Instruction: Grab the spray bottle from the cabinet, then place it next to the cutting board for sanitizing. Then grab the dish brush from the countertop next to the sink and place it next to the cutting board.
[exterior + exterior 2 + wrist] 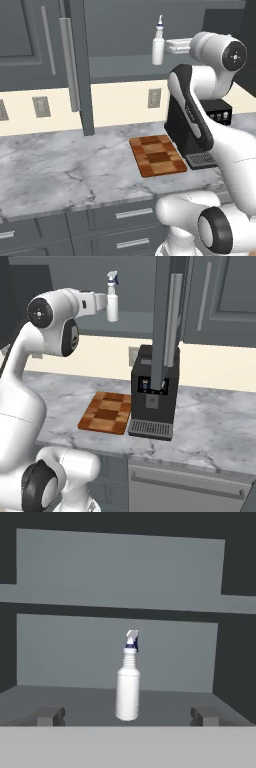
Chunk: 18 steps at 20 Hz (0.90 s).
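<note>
I'm on step one, reaching into the open cabinet (45, 35) above the countertop (60, 170). The bottle (128, 684) stands upright on its lower shelf, centred ahead of my gripper (128, 716), jaws wide and empty. Next I'd advance, then close around its body.

spray bottle (112, 302) upright on cabinet (145, 286) shelf upper centre, white arm reaching it from left, cutting board (105, 412) on countertop (210, 423) beside black coffee machine (152, 393)
</note>
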### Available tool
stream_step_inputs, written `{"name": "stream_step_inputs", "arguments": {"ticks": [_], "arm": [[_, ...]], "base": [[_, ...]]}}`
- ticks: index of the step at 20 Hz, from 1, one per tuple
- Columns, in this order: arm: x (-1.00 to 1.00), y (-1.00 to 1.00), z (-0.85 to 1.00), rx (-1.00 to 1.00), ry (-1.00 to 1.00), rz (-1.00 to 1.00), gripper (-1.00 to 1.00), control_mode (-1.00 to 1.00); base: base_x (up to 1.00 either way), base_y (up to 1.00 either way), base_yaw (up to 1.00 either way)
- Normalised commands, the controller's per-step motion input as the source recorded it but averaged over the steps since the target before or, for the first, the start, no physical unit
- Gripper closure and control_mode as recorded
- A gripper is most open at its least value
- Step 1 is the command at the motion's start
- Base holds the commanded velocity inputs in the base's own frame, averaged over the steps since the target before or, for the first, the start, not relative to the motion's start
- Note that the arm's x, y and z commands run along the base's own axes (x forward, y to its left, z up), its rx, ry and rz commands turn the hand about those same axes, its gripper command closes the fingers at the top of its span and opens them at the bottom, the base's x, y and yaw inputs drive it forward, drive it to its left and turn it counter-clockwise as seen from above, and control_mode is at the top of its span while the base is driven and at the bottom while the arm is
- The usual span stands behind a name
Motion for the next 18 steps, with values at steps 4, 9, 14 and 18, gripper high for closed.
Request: {"name": "stream_step_inputs", "arguments": {"ticks": [4, 9, 14, 18], "arm": [[0.49, -0.01, 0.00, 0.00, 0.00, 0.00, -1.00, -1.00], [0.45, -0.02, 0.00, 0.00, 0.00, 0.00, -1.00, -1.00], [0.56, -0.01, 0.00, 0.00, 0.00, 0.00, -1.00, -1.00], [0.59, 0.00, -0.01, 0.00, 0.00, 0.00, -1.00, -1.00]], "base": [[0.00, 0.00, 0.00], [0.00, 0.00, 0.00], [0.00, 0.00, 0.00], [0.00, 0.00, 0.00]]}}
